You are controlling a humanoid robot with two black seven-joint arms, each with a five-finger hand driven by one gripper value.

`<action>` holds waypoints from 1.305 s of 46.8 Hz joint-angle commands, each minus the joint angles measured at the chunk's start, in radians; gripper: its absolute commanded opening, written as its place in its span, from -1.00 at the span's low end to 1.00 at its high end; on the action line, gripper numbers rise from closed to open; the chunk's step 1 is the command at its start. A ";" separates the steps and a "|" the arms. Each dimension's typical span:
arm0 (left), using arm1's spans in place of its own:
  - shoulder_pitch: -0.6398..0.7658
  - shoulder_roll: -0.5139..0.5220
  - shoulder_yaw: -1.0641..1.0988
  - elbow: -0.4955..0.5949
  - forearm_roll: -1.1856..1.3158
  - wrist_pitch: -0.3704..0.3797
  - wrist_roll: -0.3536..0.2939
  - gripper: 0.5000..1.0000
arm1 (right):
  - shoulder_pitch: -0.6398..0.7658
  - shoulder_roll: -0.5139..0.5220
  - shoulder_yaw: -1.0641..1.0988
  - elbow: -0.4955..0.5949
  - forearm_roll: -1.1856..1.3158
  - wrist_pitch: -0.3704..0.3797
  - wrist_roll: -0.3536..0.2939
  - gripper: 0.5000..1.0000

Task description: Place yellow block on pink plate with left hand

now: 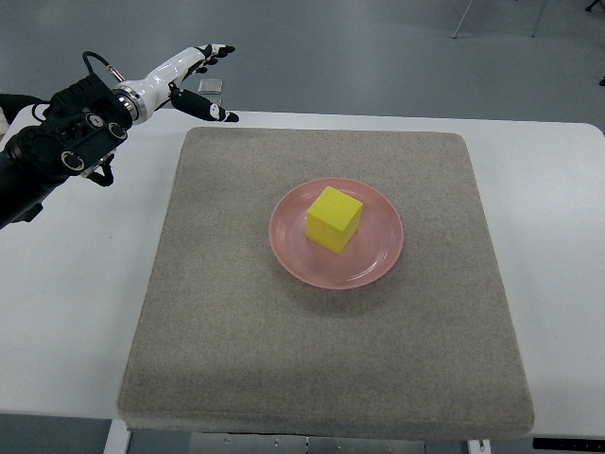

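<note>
Yellow block (334, 218) rests on pink plate (337, 233); left hand (185, 76), at ten o'clock, is empty, fingers spread; its arm is cut off at the frame edge.

I see a square grey felt mat (284, 359) lying flat on the white table (66, 312). Beyond the table's far edge, grey floor (378, 57), with 2 small square objects (212, 86) on it.

Yellow block (334, 218), pink plate (376, 263), grey-beige mat (236, 331), white table (66, 303), white-black left hand (184, 78)
</note>
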 commanded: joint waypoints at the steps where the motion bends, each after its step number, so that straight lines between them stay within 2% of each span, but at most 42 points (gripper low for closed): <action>1: 0.003 -0.011 -0.015 0.001 -0.089 0.035 0.048 0.97 | 0.000 0.000 0.000 0.000 0.000 0.000 0.000 0.69; 8: 0.014 -0.035 -0.036 0.001 -0.229 0.061 0.115 0.97 | 0.000 0.000 0.000 0.000 0.000 0.000 0.000 0.69; 14: 0.024 -0.052 -0.110 0.001 -0.324 0.081 0.116 0.97 | 0.000 0.000 0.000 0.000 0.000 0.000 0.000 0.69; 23: 0.064 -0.072 -0.243 0.001 -0.350 0.055 0.096 0.97 | 0.000 0.000 0.000 0.000 0.000 0.000 0.000 0.69; 33: 0.122 -0.096 -0.445 0.003 -0.352 -0.047 0.082 0.97 | 0.001 0.000 0.000 0.000 0.000 0.000 0.000 0.69; 40: 0.139 -0.121 -0.539 0.037 -0.419 -0.048 0.084 0.97 | 0.000 0.000 0.000 0.000 0.000 0.000 0.000 0.69; 47: 0.142 -0.127 -0.550 0.074 -0.579 -0.078 0.082 0.97 | 0.000 0.000 0.000 0.000 0.000 0.000 0.000 0.69; 55: 0.152 -0.124 -0.551 0.098 -0.717 -0.227 0.069 0.97 | 0.000 0.000 0.000 0.000 0.000 0.000 0.000 0.69; 61: 0.153 -0.127 -0.555 0.121 -0.725 -0.233 0.067 0.97 | 0.000 0.000 0.000 0.000 0.000 0.000 0.000 0.69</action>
